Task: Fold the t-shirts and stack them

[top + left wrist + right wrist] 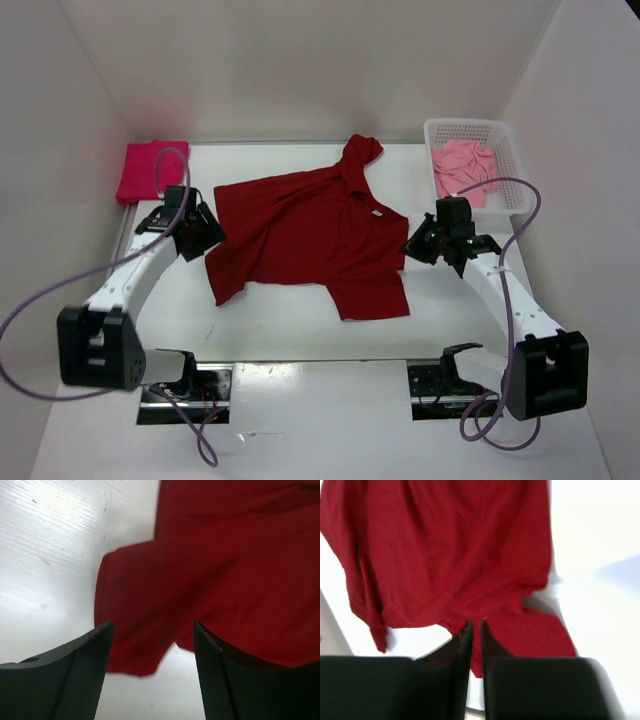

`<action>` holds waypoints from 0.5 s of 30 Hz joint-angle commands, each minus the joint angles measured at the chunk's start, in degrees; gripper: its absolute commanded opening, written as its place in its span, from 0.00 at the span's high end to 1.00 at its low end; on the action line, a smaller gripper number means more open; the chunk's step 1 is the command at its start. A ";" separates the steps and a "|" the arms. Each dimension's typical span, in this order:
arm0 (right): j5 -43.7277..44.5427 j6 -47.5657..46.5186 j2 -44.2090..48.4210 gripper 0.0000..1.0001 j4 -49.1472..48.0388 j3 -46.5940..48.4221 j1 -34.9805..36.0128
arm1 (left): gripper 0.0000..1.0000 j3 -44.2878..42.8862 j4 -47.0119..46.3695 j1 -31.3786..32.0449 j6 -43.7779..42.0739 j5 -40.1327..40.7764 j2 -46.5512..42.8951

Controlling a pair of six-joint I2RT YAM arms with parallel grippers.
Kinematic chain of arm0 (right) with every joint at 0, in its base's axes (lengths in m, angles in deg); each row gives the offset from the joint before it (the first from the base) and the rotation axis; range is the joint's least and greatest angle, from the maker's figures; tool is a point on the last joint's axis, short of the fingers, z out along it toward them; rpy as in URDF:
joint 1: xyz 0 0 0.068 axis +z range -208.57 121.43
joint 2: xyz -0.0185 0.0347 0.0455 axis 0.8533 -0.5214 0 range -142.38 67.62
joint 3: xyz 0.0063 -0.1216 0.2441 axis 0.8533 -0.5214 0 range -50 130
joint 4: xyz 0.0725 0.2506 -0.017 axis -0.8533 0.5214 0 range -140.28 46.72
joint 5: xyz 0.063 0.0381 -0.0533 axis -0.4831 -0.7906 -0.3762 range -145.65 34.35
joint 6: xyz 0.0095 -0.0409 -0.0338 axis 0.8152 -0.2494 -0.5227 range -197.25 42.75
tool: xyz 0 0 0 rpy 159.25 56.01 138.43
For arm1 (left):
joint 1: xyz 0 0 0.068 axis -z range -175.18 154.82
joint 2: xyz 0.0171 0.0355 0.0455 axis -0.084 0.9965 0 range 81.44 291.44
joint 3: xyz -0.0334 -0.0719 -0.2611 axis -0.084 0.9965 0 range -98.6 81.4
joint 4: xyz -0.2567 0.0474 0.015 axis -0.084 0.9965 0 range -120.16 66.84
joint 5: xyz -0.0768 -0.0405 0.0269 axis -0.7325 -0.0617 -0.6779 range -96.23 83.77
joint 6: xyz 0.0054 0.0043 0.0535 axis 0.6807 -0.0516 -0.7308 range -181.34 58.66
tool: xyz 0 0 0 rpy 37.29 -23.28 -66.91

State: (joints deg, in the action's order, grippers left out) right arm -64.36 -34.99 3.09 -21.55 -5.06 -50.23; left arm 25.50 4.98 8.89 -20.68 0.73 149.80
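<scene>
- White worktop (300, 340), closed in by pale walls on three sides, carried both arm bases at its near edge.
- Left hand (205, 235) hovered at the left border of the dark red t-shirt (310, 235). The left wrist view showed its fingers spread wide with nothing between them and a flap of red cloth lying on the surface below.
- Right hand (418, 245) sat at the shirt's right border. The right wrist view showed its fingers almost pressed together, with only a thin slit between them. Whether they nipped any fabric could not be told.
- The dark red t-shirt lay at mid-worktop, opened out but skewed and wrinkled, one sleeve pointing to the far side. No fold had been made in it.
- At the far left lay the magenta t-shirt (145, 170), a compact folded block. At the far right, the white mesh basket (508, 150) held the salmon t-shirt (465, 168), crumpled.
- Judged step: laying out the second shirt before folding, with about a third of the task done.
- Judged next move: both hands take opposite edges, draw the cloth smooth and square, then turn the sleeves inward.
</scene>
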 commanded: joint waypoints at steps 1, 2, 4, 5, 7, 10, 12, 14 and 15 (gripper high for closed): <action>-0.95 -3.76 -3.22 0.99 -1.83 3.57 -0.43 | 0.28 2.46 -10.86 -2.32 -1.47 -5.05 9.66; -1.83 -4.37 -4.54 1.00 -2.71 3.57 -0.43 | 0.28 2.46 -13.57 -3.45 -1.47 -3.55 10.91; -4.82 -4.38 -8.31 1.00 -5.34 2.78 -0.43 | 0.28 1.42 -15.70 -4.86 -1.47 -3.53 15.98; -5.35 -4.38 -9.98 1.00 -6.66 2.78 -0.43 | 0.28 0.45 -16.93 -4.87 -1.47 -2.84 18.02; -6.06 -4.38 -14.12 0.94 -8.60 4.26 -0.43 | 0.29 -2.98 -17.56 -4.87 -3.21 -3.87 24.85; -3.95 -4.90 -19.04 0.86 -10.45 6.99 -0.43 | 0.37 -6.67 -18.08 -4.87 -4.27 -5.20 32.51; -3.95 -4.91 -22.03 0.77 -12.20 8.58 -0.43 | 0.46 -7.47 -19.75 -4.87 -4.28 -6.43 34.73; -3.95 -4.20 -25.63 0.75 -14.04 9.19 -0.43 | 0.62 -7.99 -21.25 -4.87 -4.28 -6.96 37.10; -3.95 -3.16 -26.43 0.71 -16.05 9.19 -0.43 | 0.67 -8.69 -22.03 -4.87 -4.28 -6.96 37.89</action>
State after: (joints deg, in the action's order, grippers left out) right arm -68.54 -38.51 -21.35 -30.54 1.24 -50.32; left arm 18.48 -13.03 3.91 -23.76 -4.10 184.64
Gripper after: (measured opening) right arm 0.280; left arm 0.362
